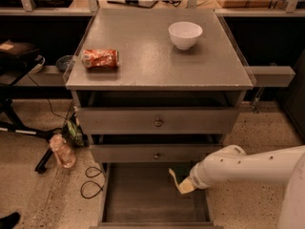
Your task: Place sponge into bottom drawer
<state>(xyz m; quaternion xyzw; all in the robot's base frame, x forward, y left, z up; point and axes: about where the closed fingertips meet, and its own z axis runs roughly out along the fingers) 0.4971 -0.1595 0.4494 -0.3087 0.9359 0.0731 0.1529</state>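
hand (188, 183): at 5 o'clock, right against the sponge, grip can't be told
sponge (182, 187): tilted, over the open bottom drawer (138, 197), toward its 3 o'clock side
counter (152, 70): can (99, 58) at 9 o'clock, bowl (185, 34) at 1 o'clock

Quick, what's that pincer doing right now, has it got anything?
The pincer: down over the open bottom drawer, right against the sponge; whether it grips it cannot be told.

White gripper (194, 179) over the grey bottom drawer (138, 194); pale yellow, dark green sponge (184, 186); orange-red can (99, 58); white bowl (185, 34); grey tabletop (152, 56)
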